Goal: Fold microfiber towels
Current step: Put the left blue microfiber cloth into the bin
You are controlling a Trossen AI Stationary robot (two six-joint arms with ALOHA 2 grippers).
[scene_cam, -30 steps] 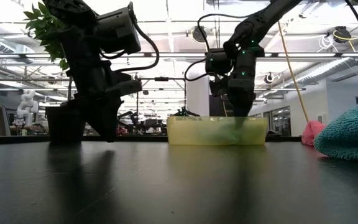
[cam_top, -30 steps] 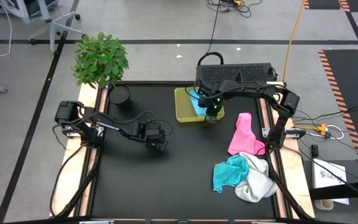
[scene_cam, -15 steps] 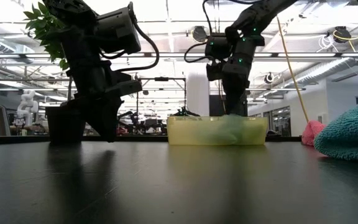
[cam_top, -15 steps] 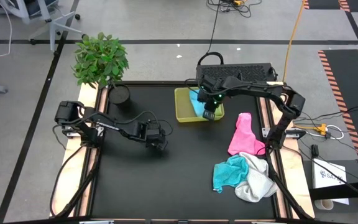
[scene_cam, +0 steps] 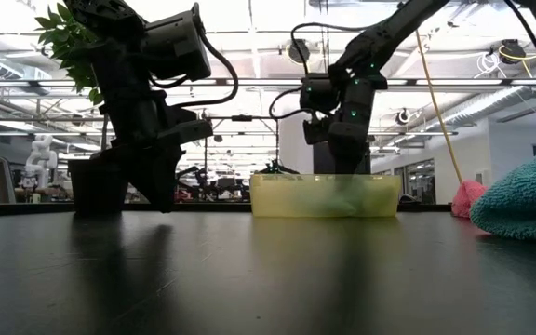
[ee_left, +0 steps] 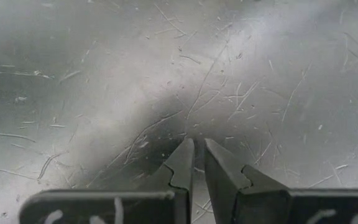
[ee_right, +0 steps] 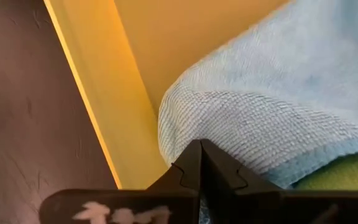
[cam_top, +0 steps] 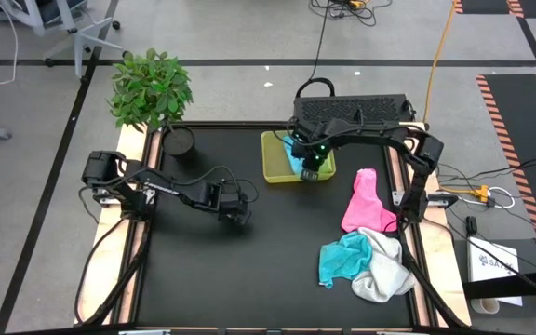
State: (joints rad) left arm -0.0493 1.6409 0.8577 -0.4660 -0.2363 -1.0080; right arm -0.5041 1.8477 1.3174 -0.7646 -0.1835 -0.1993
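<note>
A light blue towel point(cam_top: 296, 154) lies folded in the yellow-green tray point(cam_top: 275, 160), over a lime green towel point(ee_right: 334, 177). My right gripper point(ee_right: 201, 144) is shut, pointing down into the tray's near right part point(cam_top: 311, 172) at the blue towel's rounded fold. Pink point(cam_top: 361, 200), teal point(cam_top: 342, 256) and white point(cam_top: 384, 276) towels lie crumpled near the table's right edge. My left gripper point(cam_top: 240, 219) waits left of centre, low over bare table point(ee_left: 197, 142), shut to a thin slit with nothing in it. My right gripper's shut fingertips come from above, pointing steeply down, at the light blue towel's rounded fold point(ee_right: 185, 118) beside the tray's wall point(ee_right: 98, 93). Whether they touch the cloth I cannot tell. The towel lies in the tray.
A potted plant point(cam_top: 152, 88) and a dark pot point(cam_top: 180, 141) stand at the far left corner. A black case point(cam_top: 352, 110) sits behind the tray at the far edge. Bare black table stretches across the middle and near side.
My right gripper, still shut, has shifted a little toward the table's left edge over the tray.
</note>
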